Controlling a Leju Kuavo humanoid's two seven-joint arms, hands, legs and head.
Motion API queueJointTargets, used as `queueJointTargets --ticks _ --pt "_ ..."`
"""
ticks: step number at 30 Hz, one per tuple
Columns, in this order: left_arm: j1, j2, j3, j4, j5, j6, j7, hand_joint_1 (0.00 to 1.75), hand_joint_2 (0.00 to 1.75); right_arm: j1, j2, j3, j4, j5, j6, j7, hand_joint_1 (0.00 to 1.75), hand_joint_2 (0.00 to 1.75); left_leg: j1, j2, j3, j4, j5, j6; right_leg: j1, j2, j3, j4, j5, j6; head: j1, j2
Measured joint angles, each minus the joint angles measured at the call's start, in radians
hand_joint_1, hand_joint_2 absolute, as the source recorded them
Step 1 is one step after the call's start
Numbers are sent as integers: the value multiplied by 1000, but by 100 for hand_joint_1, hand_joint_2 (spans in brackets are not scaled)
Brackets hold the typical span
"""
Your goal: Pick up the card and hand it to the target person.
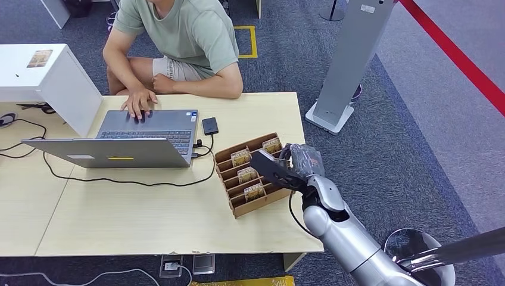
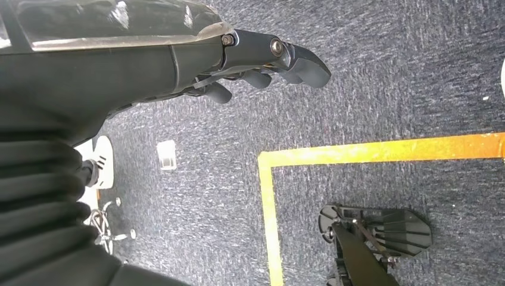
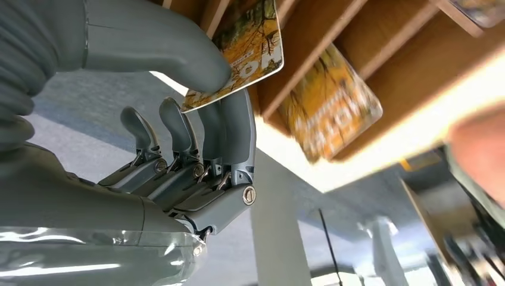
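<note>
At the wooden card rack [image 1: 253, 174] on the table [image 1: 149, 220], the right hand [image 1: 284, 168] has a card [image 3: 247, 50] pinched between its thick thumb and the grey fingers [image 3: 235, 128] beneath it, as the right wrist view shows. That card lies partly in its slot, its long axis running along the slot and up out of the rack, so the coming move, as I judge it, is a lift along that same line until the card comes free of the wooden dividers. Another card [image 3: 330, 110] sits in the neighbouring slot, just beside the held one, and could be dragged if the hand tilts. From the head view the right arm reaches in from the near right corner of the table, hand over the rack's right end. Beyond the rack, across the table, sits the person [image 1: 178, 42], one hand on the laptop [image 1: 137, 140]; the card must travel forward and to the left to reach them. Hanging low over the carpet, the left hand [image 2: 262, 59] holds nothing, its fingers loosely curled, well away from the card
</note>
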Motion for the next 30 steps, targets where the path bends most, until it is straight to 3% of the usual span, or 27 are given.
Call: queueJointTargets --ticks 7,11,15,19,22,30 --pt "0 0 0 0 1 4 -4 0 175 48 -2 -33 -80 59 -327 -194 141 175 0 0 0 0 0 0 0 0 0 0 0 0 -1 0" --pt "0 0 0 0 2 12 -3 0 175 79 -5 -55 -131 55 -419 -269 141 175 0 0 0 0 0 0 0 0 0 0 0 0 0 0" --pt "1 0 0 0 5 17 0 0 175 95 -6 -70 -158 23 -421 -304 141 175 0 0 0 0 0 0 0 0 0 0 0 0 0 0" --pt "0 0 0 0 8 18 2 0 175 76 -1 -70 -149 -57 -335 -273 141 175 0 0 0 0 0 0 0 0 0 0 0 0 0 0" --pt "0 0 0 0 2 18 5 0 175 19 20 -60 -108 -119 -258 -256 141 175 0 0 -1 0 0 0 0 0 0 0 0 0 -1 0" --pt "-5 0 -1 0 -12 18 1 0 175 -178 121 -22 101 -196 -216 -259 141 175 0 0 -1 0 0 0 0 0 0 1 0 0 0 0"
